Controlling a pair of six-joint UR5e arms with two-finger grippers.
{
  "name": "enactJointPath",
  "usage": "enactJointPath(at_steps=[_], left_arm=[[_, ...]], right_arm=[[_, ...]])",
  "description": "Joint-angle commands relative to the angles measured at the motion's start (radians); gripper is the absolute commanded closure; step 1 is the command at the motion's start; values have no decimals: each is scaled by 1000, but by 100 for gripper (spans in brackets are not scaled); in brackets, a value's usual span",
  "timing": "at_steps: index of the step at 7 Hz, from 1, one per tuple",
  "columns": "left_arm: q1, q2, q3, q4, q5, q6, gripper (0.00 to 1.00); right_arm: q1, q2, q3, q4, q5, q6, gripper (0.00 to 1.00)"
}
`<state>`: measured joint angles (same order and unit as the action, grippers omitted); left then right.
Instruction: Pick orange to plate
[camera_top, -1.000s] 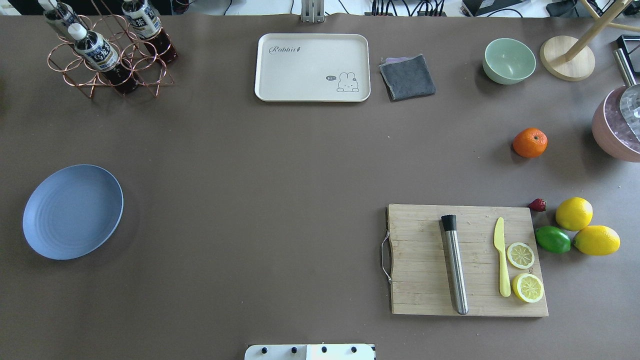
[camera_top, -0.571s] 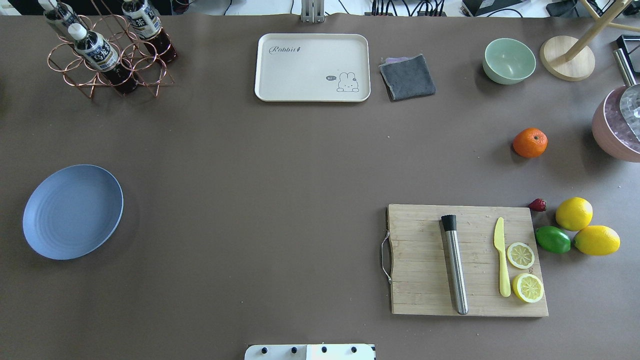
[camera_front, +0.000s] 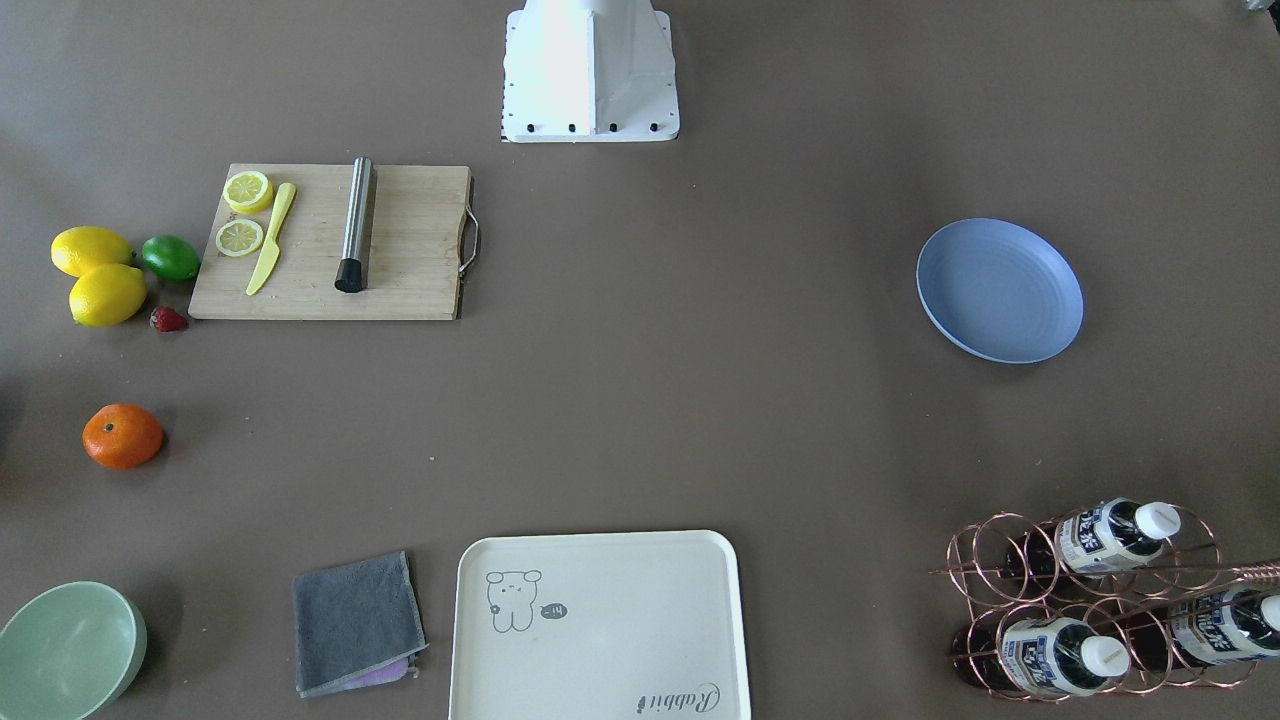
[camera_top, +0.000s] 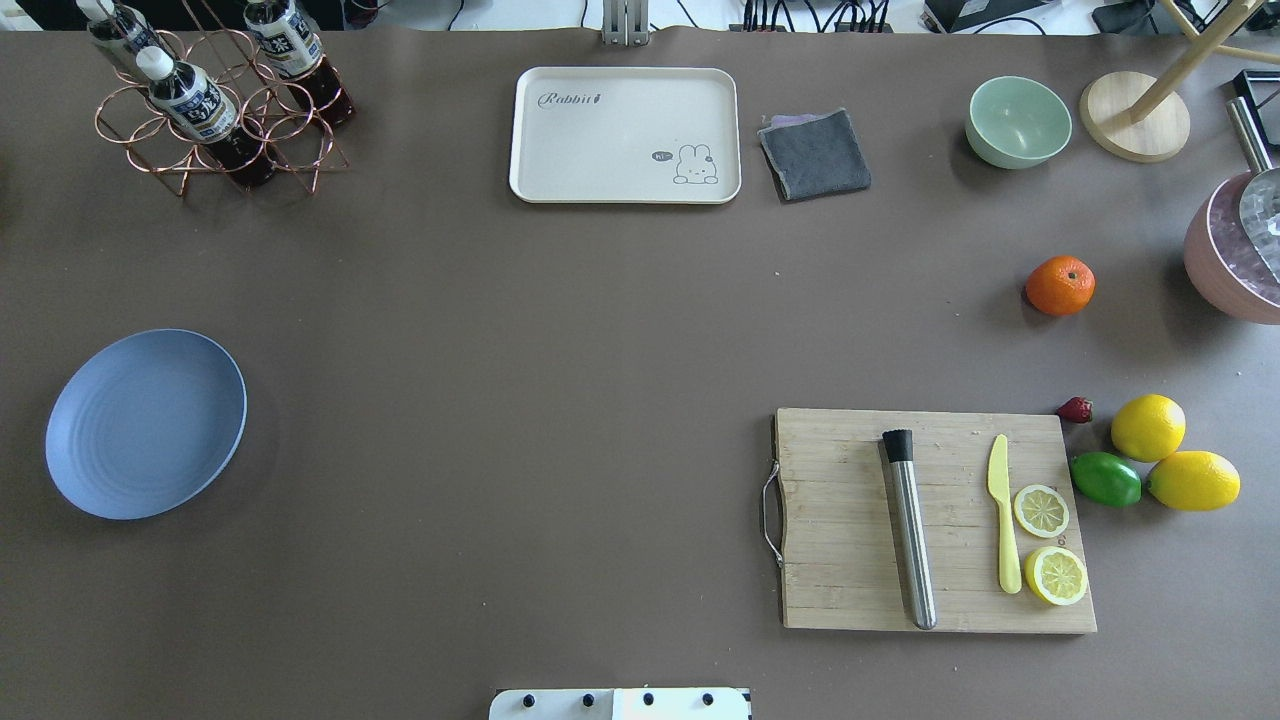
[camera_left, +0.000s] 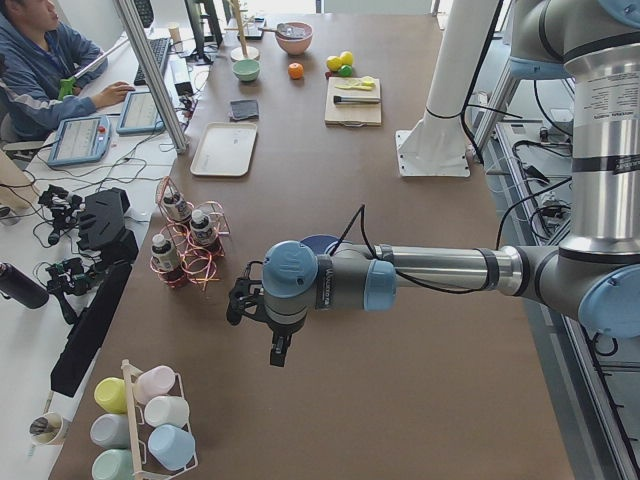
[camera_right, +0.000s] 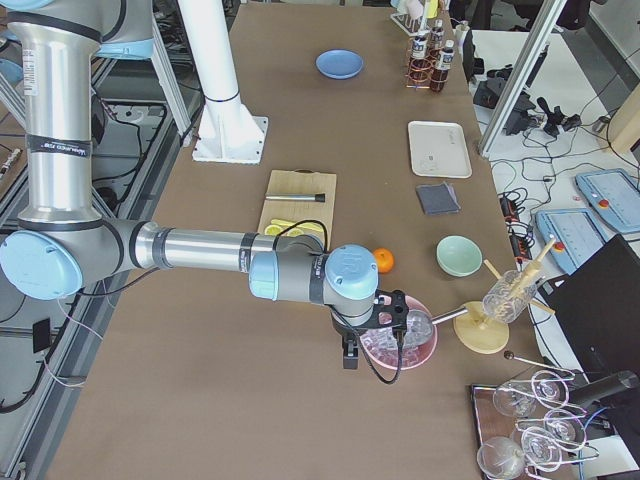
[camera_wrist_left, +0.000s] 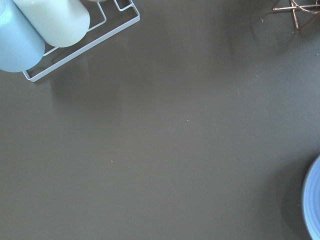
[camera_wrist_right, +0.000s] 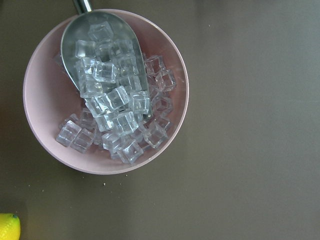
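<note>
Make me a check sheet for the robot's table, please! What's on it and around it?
Surface: brown table, no spills seen.
Job's things: orange sits on the table, untouched; plate lies far across from it with nothing on it.
Clutter: cutting board, lemons, lime, tray, grey cloth, green bowl, bottle rack, pink bowl of ice cubes.
Grippers: left tool hangs near the plate; right tool hangs by the pink bowl; open or shut, cannot tell.
Cables: a black cable loops at each arm's wrist.
Surroundings: a person sits at a desk beside the table.
</note>
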<state>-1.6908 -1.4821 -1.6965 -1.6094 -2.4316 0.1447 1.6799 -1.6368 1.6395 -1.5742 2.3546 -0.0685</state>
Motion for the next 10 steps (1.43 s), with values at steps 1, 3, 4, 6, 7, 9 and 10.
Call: enactJointPath(at_steps=[1, 3, 4, 6, 7, 9, 10], left_arm=[[2, -7, 3, -88, -20, 4, 2], [0, 18, -2, -216, -27, -4, 2], [5, 23, 12, -246, -111, -41, 2], [55, -14, 15, -359, -178, -248, 2], [127, 5, 37, -453, -166, -266, 1], [251, 17, 99, -618, -46, -467, 2], [311, 17, 176, -783, -37, -594, 2]], right_arm=[[0, 0, 5, 0, 5, -1, 0], [-8, 5, 34, 0, 21, -1, 0], [-28, 5, 72, 2, 21, -2, 0], [-72, 5, 135, 0, 49, 4, 0], [-124, 12, 147, 2, 40, 78, 0], [-274, 17, 168, 198, -38, 474, 0], [-370, 12, 163, 314, -107, 642, 0]])
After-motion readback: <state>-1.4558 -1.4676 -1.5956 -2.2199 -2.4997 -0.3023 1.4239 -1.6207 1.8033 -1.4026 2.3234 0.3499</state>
